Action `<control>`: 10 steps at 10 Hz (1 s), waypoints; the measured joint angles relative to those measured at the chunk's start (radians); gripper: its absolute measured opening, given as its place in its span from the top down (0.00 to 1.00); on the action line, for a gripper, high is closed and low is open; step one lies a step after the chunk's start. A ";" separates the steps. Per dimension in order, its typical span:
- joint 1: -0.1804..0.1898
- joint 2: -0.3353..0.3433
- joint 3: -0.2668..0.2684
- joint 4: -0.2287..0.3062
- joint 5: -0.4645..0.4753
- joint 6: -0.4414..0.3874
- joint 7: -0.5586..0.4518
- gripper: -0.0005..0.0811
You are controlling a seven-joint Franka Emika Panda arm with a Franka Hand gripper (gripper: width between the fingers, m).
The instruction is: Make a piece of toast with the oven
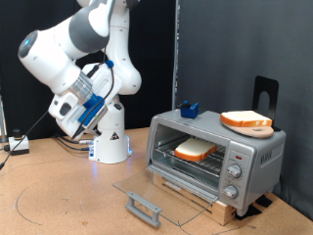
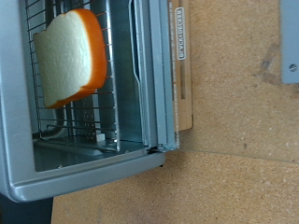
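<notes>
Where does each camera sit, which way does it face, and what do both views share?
Exterior view: off the arm, facing the oven, its door open, and the arm with its gripper raised at the view's left.
Wrist view: on the hand, looking into the oven; no gripper shows.
Shared: the piece of toast on the rack.

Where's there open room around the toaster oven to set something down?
Bare tabletop lies between the robot base and the open glass door. The oven top is crowded: plate with a slice, blue object. The rack holds the piece of toast. The gripper is visible.
</notes>
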 joint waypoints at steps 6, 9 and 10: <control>0.000 0.160 0.001 0.057 -0.017 0.264 0.067 0.00; -0.009 0.199 -0.010 0.119 -0.028 -0.104 0.086 0.00; -0.008 0.223 -0.009 0.121 -0.041 -0.176 0.113 0.00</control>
